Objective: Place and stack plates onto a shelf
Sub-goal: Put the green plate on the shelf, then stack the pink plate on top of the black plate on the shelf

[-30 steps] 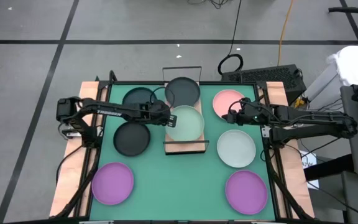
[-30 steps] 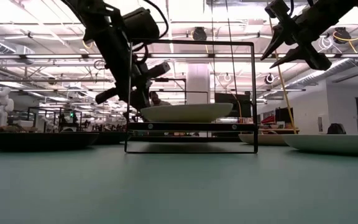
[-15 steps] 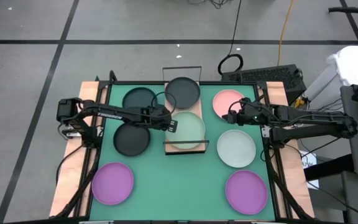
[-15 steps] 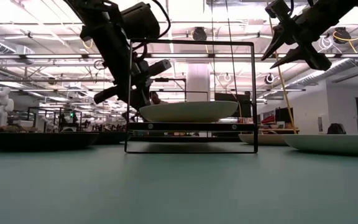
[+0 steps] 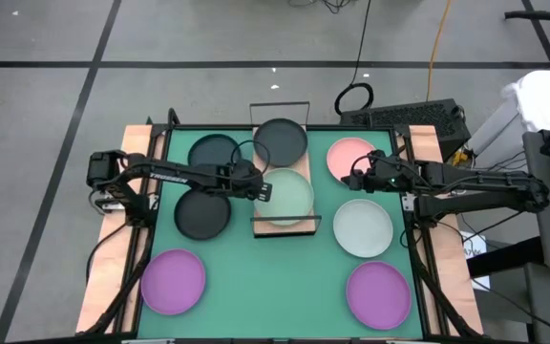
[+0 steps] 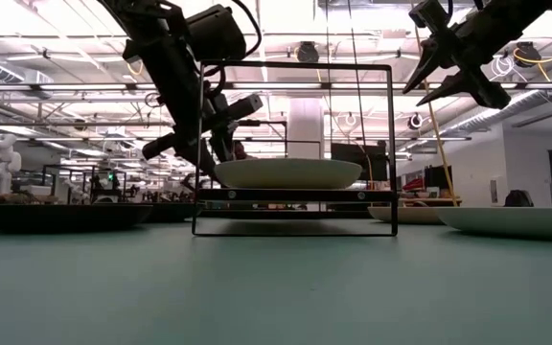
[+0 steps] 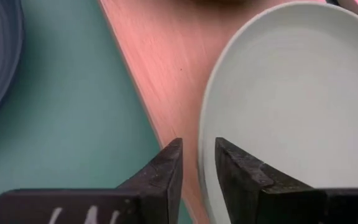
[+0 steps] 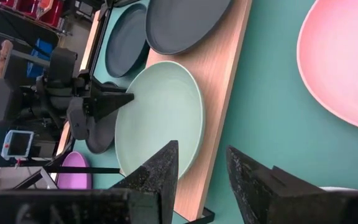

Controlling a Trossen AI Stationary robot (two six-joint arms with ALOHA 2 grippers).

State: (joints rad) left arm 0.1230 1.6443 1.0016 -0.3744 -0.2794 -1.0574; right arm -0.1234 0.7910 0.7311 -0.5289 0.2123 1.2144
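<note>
**Releasing the mint plate on the shelf**

Resting flat on the near half of the shelf (image 5: 299, 168), the mint plate (image 5: 285, 194) sits just in front of a grey plate (image 5: 281, 140) already on the far half; the two look to be touching or nearly so. The left gripper (image 5: 262, 188) is at the mint plate's left rim, and the left wrist view shows its fingers (image 7: 166, 171) slightly parted with the rim between them, so the grip looks loosened rather than firm.

The step in hand appears to be the let-go after placing. Next, the left gripper would need to open fully and back off to the left without dragging the plate, then go for one of the two grey plates (image 5: 201, 212) on the mat nearby.

The right gripper (image 5: 359, 176) hovers with parted fingers, holding nothing, beside the pink plate (image 5: 349, 155). A pale blue-grey plate (image 5: 363, 227) and two purple plates (image 5: 173, 280) lie on the mat.
</note>
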